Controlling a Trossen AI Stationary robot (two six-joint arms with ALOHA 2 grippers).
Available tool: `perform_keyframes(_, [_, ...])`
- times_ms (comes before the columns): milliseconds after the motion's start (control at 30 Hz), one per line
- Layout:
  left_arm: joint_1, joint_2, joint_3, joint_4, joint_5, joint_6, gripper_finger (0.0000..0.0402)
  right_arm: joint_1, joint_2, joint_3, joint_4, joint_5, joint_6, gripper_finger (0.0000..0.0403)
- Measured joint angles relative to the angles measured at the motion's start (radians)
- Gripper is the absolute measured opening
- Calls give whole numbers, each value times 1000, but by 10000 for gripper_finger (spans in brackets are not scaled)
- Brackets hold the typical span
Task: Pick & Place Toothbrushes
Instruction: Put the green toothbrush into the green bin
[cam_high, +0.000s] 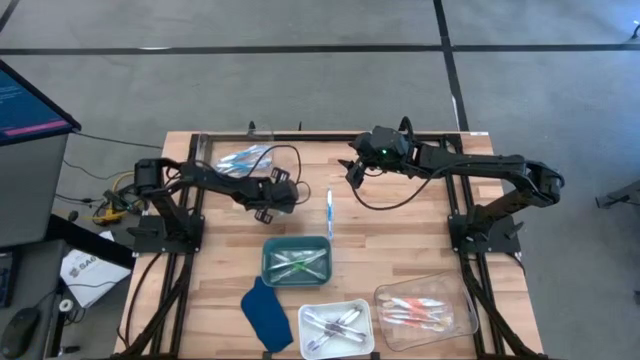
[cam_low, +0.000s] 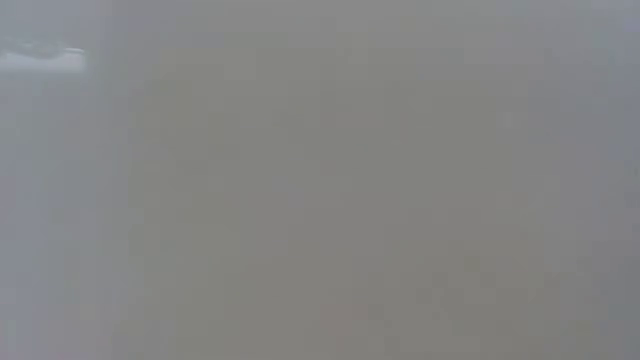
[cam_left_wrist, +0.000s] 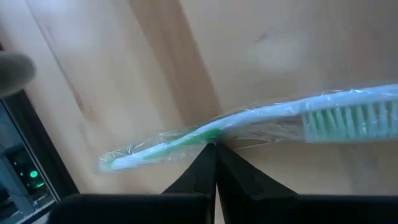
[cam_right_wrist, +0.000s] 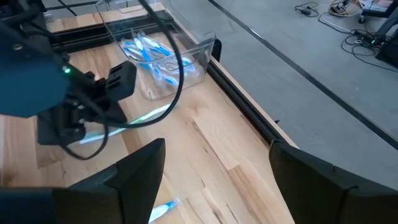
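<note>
My left gripper (cam_high: 272, 200) (cam_left_wrist: 216, 152) hangs over the table's middle, shut and empty, just over a green toothbrush (cam_left_wrist: 261, 118) in a clear wrapper. My right gripper (cam_high: 352, 175) (cam_right_wrist: 217, 180) is open and empty, to the right of it and slightly farther back. A blue toothbrush (cam_high: 329, 210) lies flat on the wood between the two grippers. More blue toothbrushes (cam_right_wrist: 146, 50) lie in a clear bin (cam_high: 240, 158) at the far left. Green toothbrushes lie in a green tray (cam_high: 296, 260). The low view shows only grey. My left gripper's shut fingertips are beside the green toothbrush's handle (cam_left_wrist: 208, 135) near its middle, with nothing between them. The fingers come from above and just reach the handle's near edge. The toothbrush sits about level, lying on the wood, with the bristle head (cam_left_wrist: 348, 118) out to one side.
Near the front edge stand a white tray (cam_high: 337, 328) with purple-grey toothbrushes and a clear bin (cam_high: 425, 310) with pink-orange ones. A dark blue cloth-like piece (cam_high: 265, 312) lies left of the white tray. Cables loop from both arms over the table's far half.
</note>
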Motion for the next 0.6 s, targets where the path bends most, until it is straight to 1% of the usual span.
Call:
perform_keyframes(333, [-67,0,0,-4,1,-65,2,0,0,0,0,0,0,282])
perform_keyframes(433, [-82,0,-1,-4,-33,-75,2,0,0,0,0,0,0,282])
perform_keyframes(500, [-86,-18,-3,-9,-62,-75,5,0,0,0,0,0,0,282])
perform_keyframes(600, [-85,-75,-1,0,-66,-75,13,0,0,0,0,0,0,282])
